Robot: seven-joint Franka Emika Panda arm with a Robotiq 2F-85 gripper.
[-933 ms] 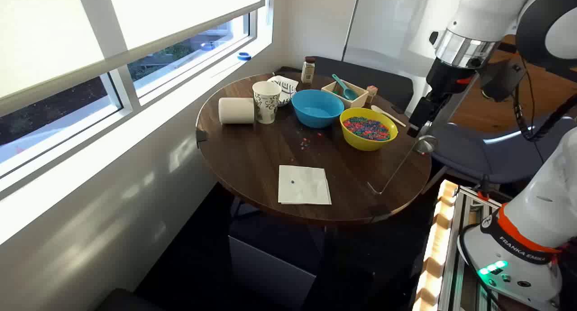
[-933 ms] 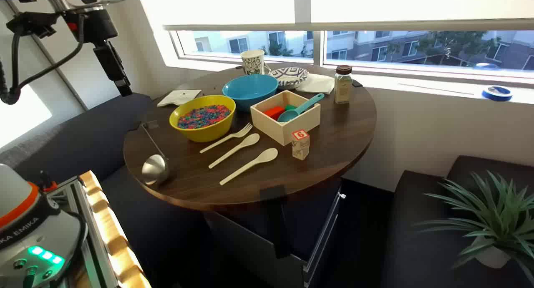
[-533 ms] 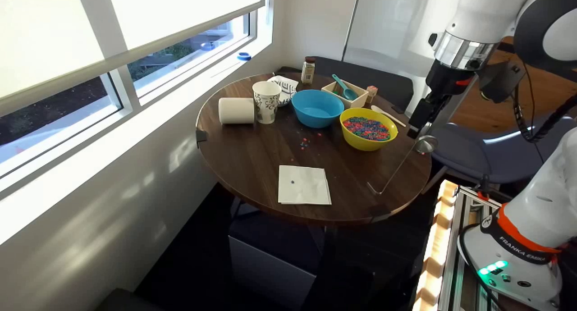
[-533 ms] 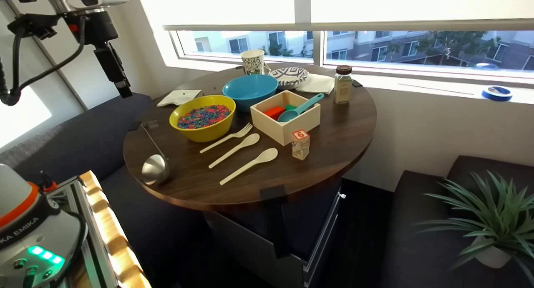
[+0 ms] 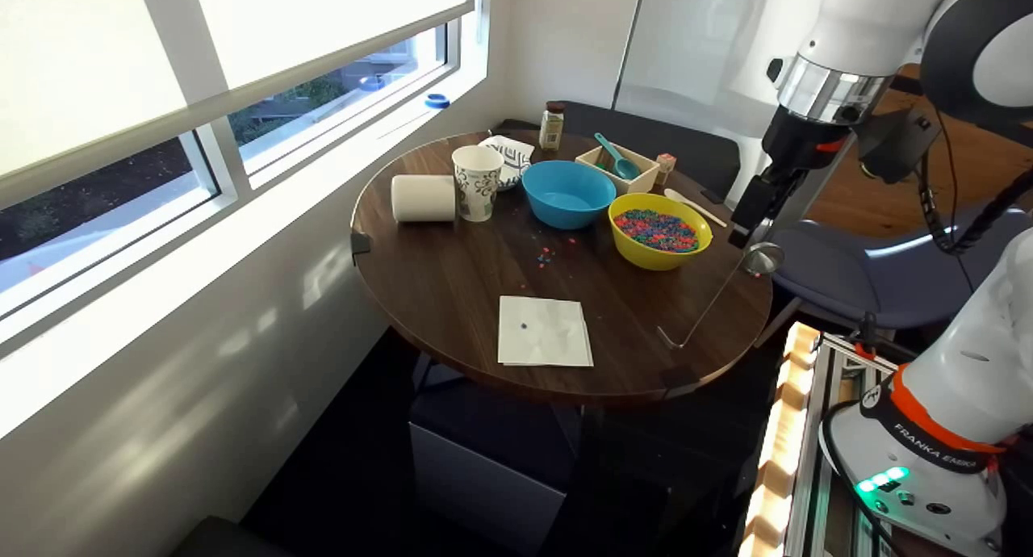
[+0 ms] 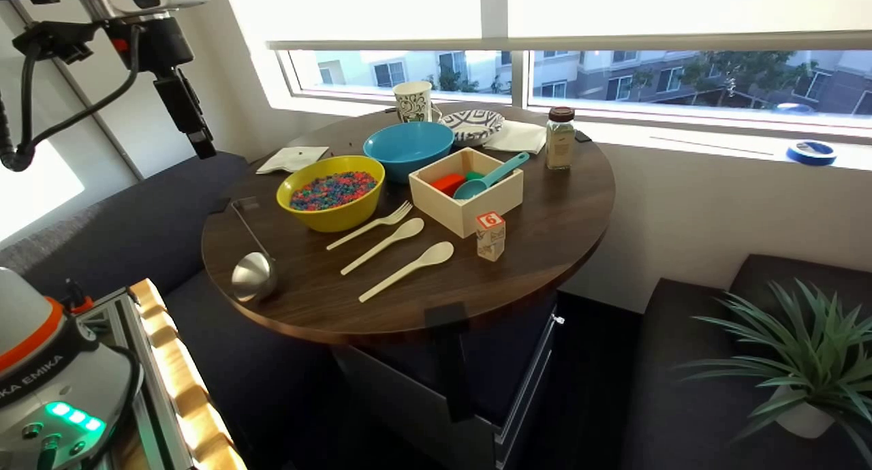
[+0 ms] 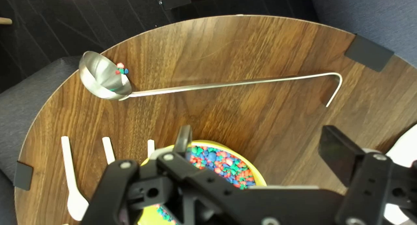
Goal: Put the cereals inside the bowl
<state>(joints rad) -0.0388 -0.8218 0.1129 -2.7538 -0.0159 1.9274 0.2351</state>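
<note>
In the wrist view we see the fingers (image 7: 338, 155) spread wide apart above a round wooden bench (image 7: 208, 55), where a steel ladle (image 7: 102, 78) lies near the edge. In both exterior views, we find the multicoloured cereals (image 6: 334, 191) heaped inside a yellow bowl (image 6: 337, 219), just beside a blue bowl (image 6: 407, 150). In an exterior view, a few loose bits (image 5: 545, 256) dot the bench.

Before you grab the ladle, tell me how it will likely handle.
The ladle will probably stay stiff, since it looks metal throughout. Held by its thin handle, it may twist, because the wide cup sits at one far end. A push might make it rock, as that cup is rounded.
</note>
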